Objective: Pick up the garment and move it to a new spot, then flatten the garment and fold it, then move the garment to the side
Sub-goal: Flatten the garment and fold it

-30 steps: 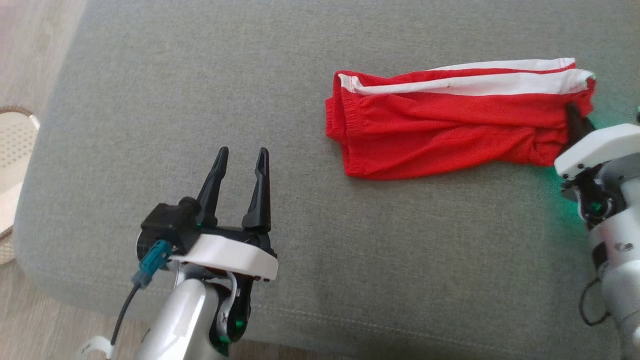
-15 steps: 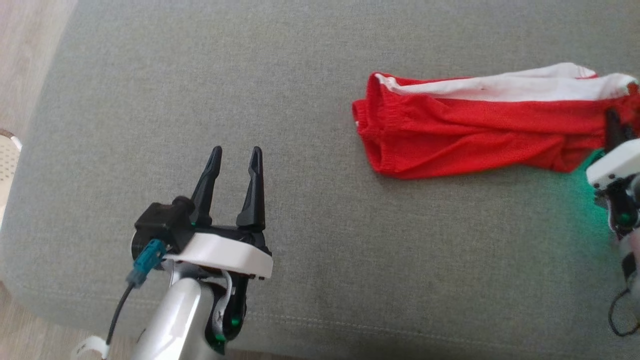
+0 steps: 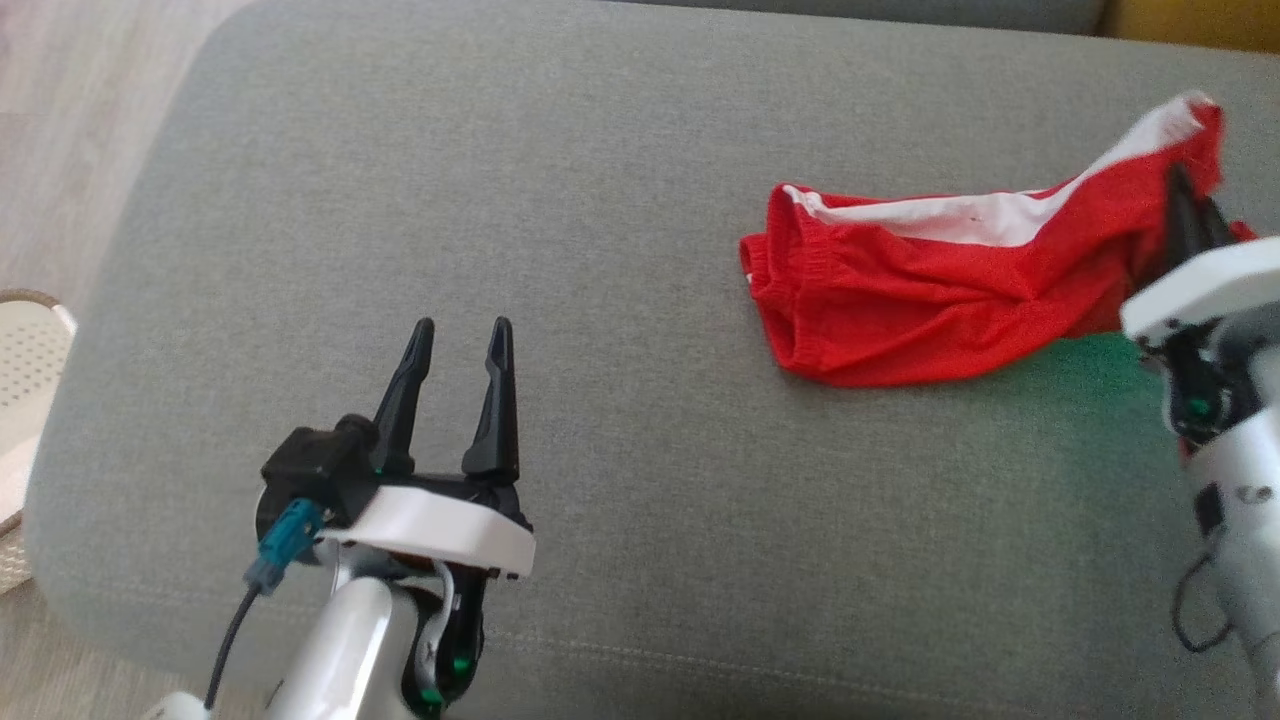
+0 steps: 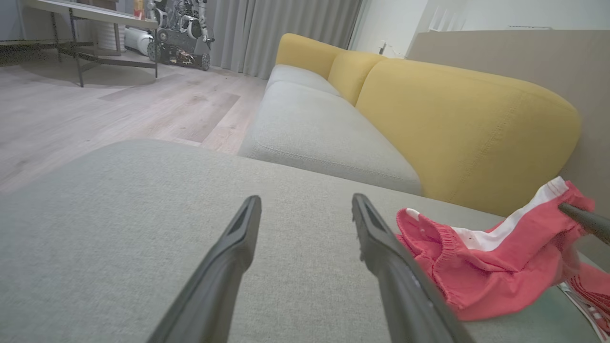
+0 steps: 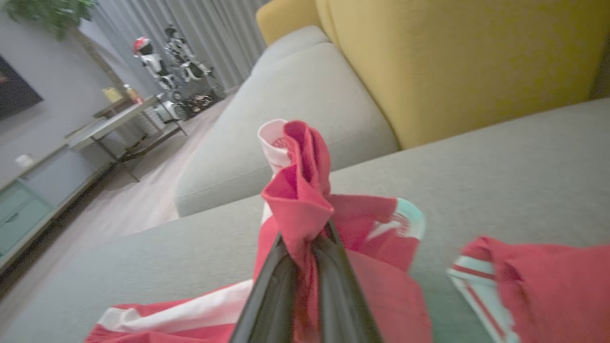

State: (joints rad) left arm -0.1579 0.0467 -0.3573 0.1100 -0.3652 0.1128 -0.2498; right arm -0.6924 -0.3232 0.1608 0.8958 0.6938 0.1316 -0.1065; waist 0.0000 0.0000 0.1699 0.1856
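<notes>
The garment (image 3: 930, 290) is a pair of red shorts with a white side stripe, lying on the grey cushion (image 3: 620, 200) at the right. Its right end is lifted off the cushion while the waistband end still rests there. My right gripper (image 3: 1185, 205) is shut on that raised end; in the right wrist view the red cloth (image 5: 300, 200) is bunched between its dark fingers (image 5: 271, 295). My left gripper (image 3: 460, 335) hovers open over bare cushion at the lower left, well apart from the shorts (image 4: 481, 267), with nothing between its fingers (image 4: 233, 252).
A yellow sofa backrest (image 4: 457, 124) rises behind the cushion, with another grey seat (image 4: 314, 128) beyond. Wooden floor (image 3: 70, 110) lies past the cushion's left edge, where a pale perforated object (image 3: 25, 340) sits. A table and a parked robot (image 4: 181, 33) stand far off.
My right gripper has pulled the shorts' right end up and toward the right, dragging the garment along the cushion. The head camera has shifted too. My left gripper stays open in place.
</notes>
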